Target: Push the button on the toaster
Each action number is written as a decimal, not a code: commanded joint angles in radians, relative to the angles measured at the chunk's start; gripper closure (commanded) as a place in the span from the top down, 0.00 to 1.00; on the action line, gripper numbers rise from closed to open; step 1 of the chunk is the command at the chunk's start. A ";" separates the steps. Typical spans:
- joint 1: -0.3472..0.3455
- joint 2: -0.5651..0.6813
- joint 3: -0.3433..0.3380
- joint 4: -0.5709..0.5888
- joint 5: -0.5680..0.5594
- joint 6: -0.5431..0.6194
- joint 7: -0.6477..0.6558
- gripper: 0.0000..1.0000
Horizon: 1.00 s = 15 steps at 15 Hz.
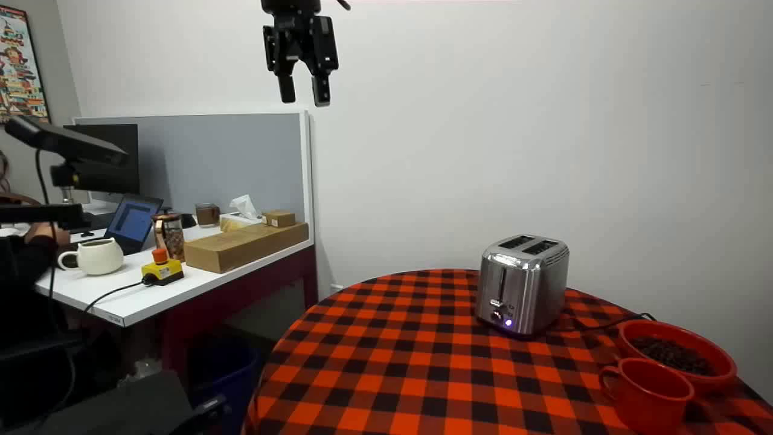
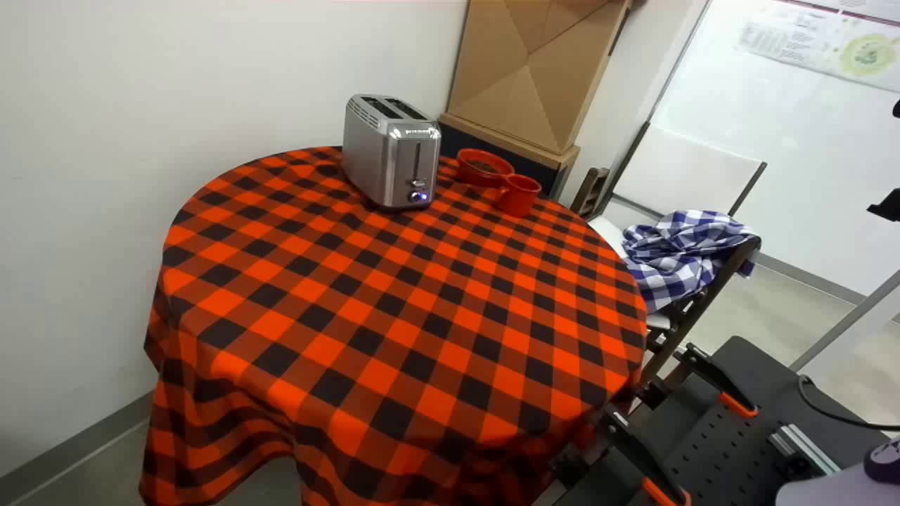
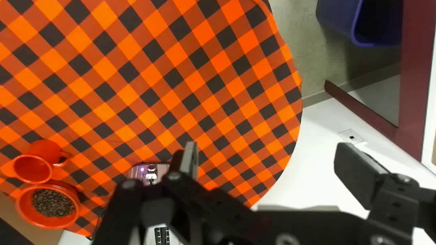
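Note:
The shiny silver toaster [image 1: 546, 290] stands upright near the far edge of the checked table. It also shows in an exterior view [image 2: 369, 154]. Its front carries a slot with a lever [image 1: 494, 302], a small round knob [image 1: 496, 316] and a glowing purple-white light [image 1: 509, 322]. In the wrist view my gripper's finger hides most of the toaster [image 3: 139, 170]; part of its front with the light and knob shows. My gripper [image 1: 304, 99] is open and empty, high above the table and well apart from the toaster. Its spread fingers show in the wrist view [image 3: 265, 149].
A red bowl [image 1: 721, 368] of dark beans and a red mug [image 1: 649, 399] stand beside the toaster. The toaster's cord [image 1: 610, 325] runs toward the bowl. A red-black checked cloth [image 2: 394, 337] covers the round table. A wall stands behind; a white desk [image 1: 139, 308] stands alongside.

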 commanded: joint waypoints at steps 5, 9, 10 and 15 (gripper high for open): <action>-0.003 -0.001 0.002 0.004 0.001 -0.002 -0.002 1.00; 0.006 0.013 -0.065 0.003 0.038 -0.035 -0.074 1.00; 0.004 0.016 -0.090 0.001 0.047 -0.047 -0.101 1.00; -0.030 0.049 -0.289 0.020 0.102 -0.185 -0.338 1.00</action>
